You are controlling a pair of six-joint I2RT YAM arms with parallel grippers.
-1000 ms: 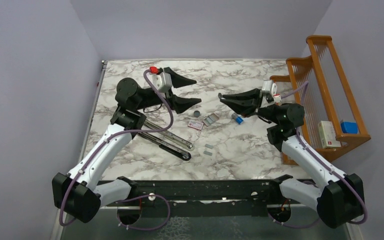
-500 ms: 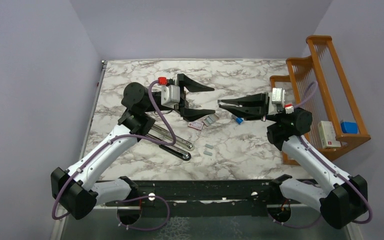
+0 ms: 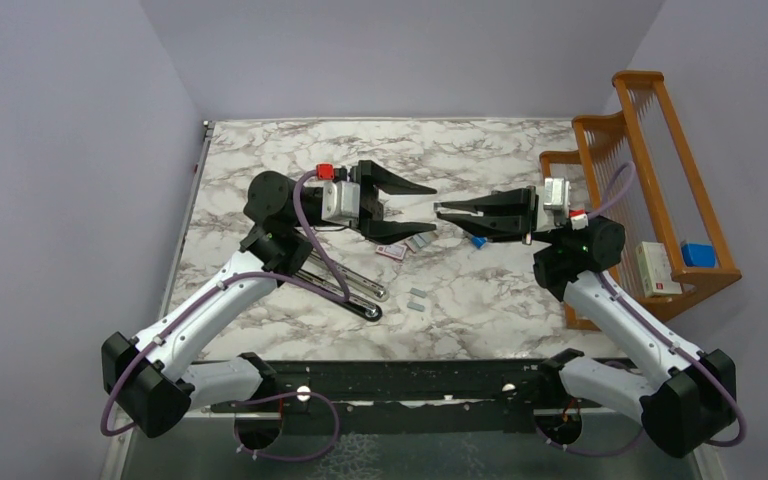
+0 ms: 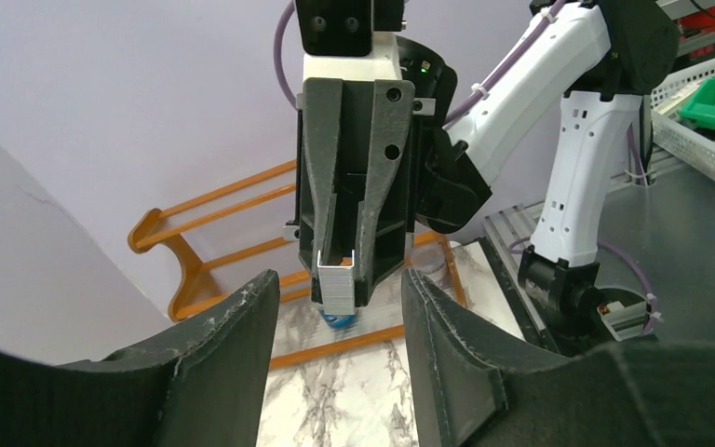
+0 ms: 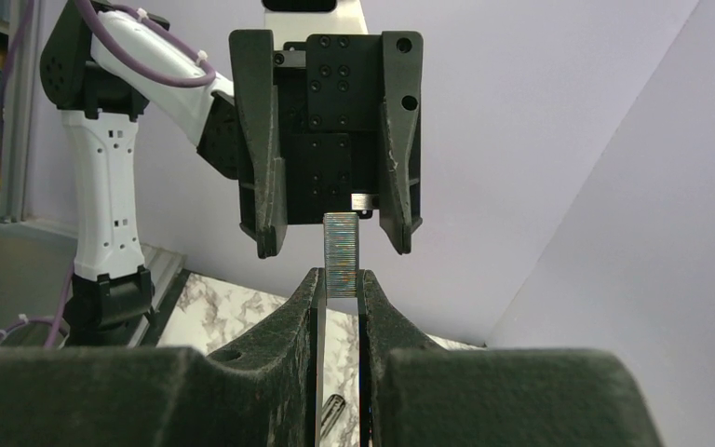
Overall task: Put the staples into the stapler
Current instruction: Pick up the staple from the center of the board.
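Right gripper [image 5: 340, 277] jaws narrow, pinching a strip of staples [image 5: 340, 244] above the worktop [image 3: 490, 300]; left gripper [image 3: 428, 208] faces it, jaws wide, holding nothing.

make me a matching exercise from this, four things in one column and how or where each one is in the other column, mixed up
Things:
1. left gripper
2. right gripper
3. stapler
4. white-and-red box

States:
a. lying on the table, swung open
b. shut on a strip of staples
c. on the table next to loose grey strips
d. open, holding nothing

Pairs: 1-d, 2-b, 3-a, 4-c
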